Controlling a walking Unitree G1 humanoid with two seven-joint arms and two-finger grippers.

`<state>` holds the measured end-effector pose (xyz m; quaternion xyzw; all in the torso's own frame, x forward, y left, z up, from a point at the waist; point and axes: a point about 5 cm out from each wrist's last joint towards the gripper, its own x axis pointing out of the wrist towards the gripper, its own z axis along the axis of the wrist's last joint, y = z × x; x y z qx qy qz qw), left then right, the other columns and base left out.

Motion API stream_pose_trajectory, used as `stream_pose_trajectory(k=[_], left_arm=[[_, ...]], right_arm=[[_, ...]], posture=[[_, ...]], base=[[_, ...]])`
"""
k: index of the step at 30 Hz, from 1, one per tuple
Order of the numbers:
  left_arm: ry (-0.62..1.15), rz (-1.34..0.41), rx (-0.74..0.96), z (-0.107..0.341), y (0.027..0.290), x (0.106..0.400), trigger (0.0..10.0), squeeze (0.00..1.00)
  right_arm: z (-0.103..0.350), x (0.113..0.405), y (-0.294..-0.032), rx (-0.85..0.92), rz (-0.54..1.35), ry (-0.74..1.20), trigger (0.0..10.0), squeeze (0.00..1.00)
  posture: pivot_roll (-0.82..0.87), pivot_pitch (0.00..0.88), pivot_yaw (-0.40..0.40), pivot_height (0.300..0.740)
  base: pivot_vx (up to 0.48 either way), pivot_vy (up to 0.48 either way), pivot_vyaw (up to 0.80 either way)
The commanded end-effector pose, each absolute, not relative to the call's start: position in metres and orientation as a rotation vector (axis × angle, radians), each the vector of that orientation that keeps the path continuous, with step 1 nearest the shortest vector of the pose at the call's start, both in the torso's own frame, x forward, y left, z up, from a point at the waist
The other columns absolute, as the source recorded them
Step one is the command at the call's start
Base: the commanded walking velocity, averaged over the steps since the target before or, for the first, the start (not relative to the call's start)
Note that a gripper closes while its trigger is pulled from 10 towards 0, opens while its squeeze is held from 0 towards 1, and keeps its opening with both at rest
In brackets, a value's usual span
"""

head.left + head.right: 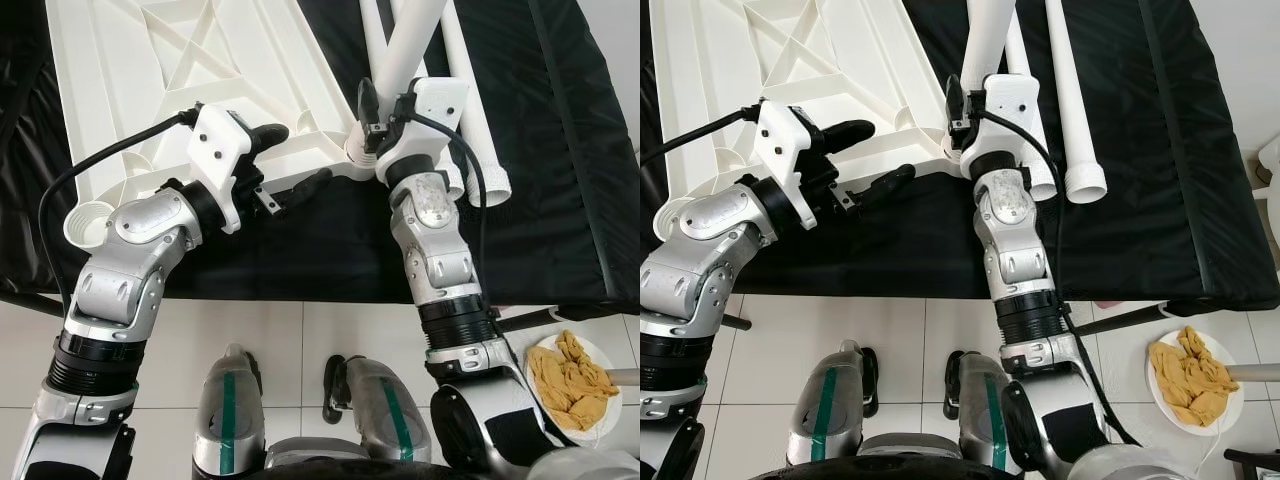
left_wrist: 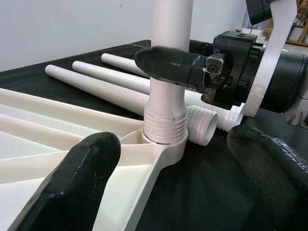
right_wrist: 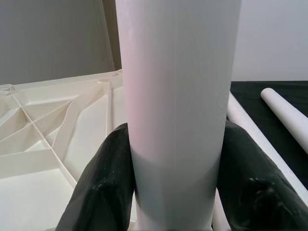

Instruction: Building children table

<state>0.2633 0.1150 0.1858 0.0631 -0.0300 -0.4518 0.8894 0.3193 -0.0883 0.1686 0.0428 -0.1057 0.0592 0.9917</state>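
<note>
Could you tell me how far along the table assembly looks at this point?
Done: none of the legs looks fully fitted yet. In hand: the right gripper is shut on an upright leg standing in the corner socket of the upside-down tabletop, while the left gripper sits open at that edge. Left: three loose legs lie on the black cloth, and the near-left socket is empty.

The tabletop [image 1: 150, 70] lies upside down on the cloth [image 1: 560, 150]. At its near right corner a leg [image 1: 408, 45] stands in the socket [image 2: 166, 139], between the fingers of the right gripper [image 3: 175, 192]. The left gripper [image 1: 290, 165] sits left of that corner, one finger over the tabletop's edge, the other over the cloth. Right of the right gripper, loose legs [image 1: 1070, 100] lie on the cloth. Near its elbow, a plate [image 1: 590, 350] sits on the floor.
</note>
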Motion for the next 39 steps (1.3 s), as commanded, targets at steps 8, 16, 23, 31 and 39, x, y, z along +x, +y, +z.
stream_pose_trajectory(k=[8, 16, 23, 31, 39], left_arm=[[-0.063, -0.887, 0.131, 0.187, 0.117, 0.263, 10.0, 0.0], [-0.068, -0.882, 0.13, 0.187, 0.117, 0.264, 10.0, 0.0], [-0.069, -0.883, 0.128, 0.187, 0.116, 0.264, 10.0, 0.0], [-0.07, -0.886, 0.129, 0.187, 0.115, 0.264, 10.0, 0.0], [-0.072, -0.888, 0.128, 0.187, 0.114, 0.264, 10.0, 0.0]], right_arm=[[0.13, 0.311, -0.106, 0.086, -0.075, -0.058, 10.0, 0.0], [0.134, 0.312, -0.109, 0.057, -0.14, -0.081, 10.0, 0.0], [0.137, 0.315, -0.107, 0.059, -0.124, -0.088, 10.0, 0.0], [0.138, 0.321, -0.106, 0.066, -0.117, -0.066, 10.0, 0.0], [0.141, 0.326, -0.108, 0.062, -0.119, -0.067, 10.0, 0.0]], posture=[[0.08, 0.103, -0.047, 0.74], [0.09, 0.096, -0.05, 0.74], [0.09, 0.093, -0.051, 0.74], [0.09, 0.09, -0.051, 0.74], [0.09, 0.082, -0.055, 0.74]], base=[[0.0, 0.0, 0.0], [0.0, 0.0, 0.0], [0.0, 0.0, 0.0], [0.0, 0.0, 0.0], [0.0, 0.0, 0.0]])
